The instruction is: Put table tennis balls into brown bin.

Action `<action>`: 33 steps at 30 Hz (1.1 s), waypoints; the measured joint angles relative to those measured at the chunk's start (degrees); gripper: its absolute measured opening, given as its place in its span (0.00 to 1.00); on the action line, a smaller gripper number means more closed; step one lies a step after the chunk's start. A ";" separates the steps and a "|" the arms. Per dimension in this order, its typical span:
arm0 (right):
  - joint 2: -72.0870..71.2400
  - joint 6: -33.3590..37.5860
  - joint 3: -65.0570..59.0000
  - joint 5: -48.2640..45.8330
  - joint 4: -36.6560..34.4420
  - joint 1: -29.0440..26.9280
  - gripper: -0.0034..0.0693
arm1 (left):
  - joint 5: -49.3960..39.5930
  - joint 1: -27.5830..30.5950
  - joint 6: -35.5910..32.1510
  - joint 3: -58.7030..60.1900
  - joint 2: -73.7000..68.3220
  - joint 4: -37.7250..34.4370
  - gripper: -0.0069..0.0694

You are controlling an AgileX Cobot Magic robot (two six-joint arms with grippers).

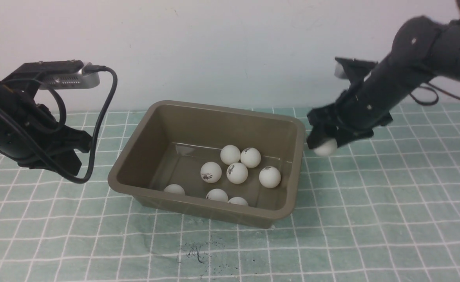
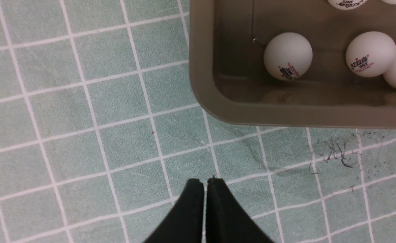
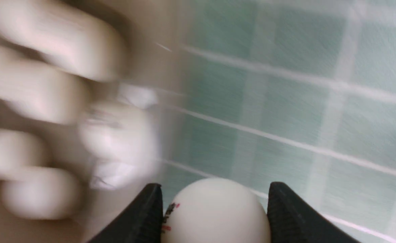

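The brown bin (image 1: 230, 108) stands mid-table with several table tennis balls (image 1: 237, 172) on its floor. Just outside the bin's right wall, slightly above the mat, my right gripper (image 1: 323, 145) is shut on one more white table tennis ball (image 1: 328, 149). In the right wrist view that ball (image 3: 215, 212) sits between both black fingers of the gripper (image 3: 215, 190), and the bin (image 3: 144, 40) is a blur beside it. My left gripper (image 2: 205, 182) is shut and empty over the mat, near the bin's corner (image 2: 201, 87); the balls inside (image 2: 287, 55) show printed logos.
A green mat with a white grid (image 1: 371, 219) covers the table. Dark scribble marks (image 1: 194, 252) lie in front of the bin. The left arm (image 1: 38, 129) with its looping cable hangs left of the bin. A pale wall stands behind.
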State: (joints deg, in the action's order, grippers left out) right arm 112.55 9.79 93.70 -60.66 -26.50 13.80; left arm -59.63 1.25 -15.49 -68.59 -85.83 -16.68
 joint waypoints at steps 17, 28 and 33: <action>-6.45 -5.29 14.52 -9.85 10.24 9.87 0.56 | -5.97 0.00 -1.25 1.70 15.77 -0.44 0.08; -60.39 -18.69 -27.94 15.14 24.76 12.17 0.03 | -0.02 0.00 -4.48 14.57 40.85 -4.48 0.08; -86.92 -19.62 -54.69 40.60 26.50 12.17 0.03 | 4.52 0.00 -4.48 20.72 50.83 -5.28 0.08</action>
State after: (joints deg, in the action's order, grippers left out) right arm 25.64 -9.83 39.01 -20.06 0.00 25.97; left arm -55.11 1.25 -19.97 -47.88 -35.00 -21.96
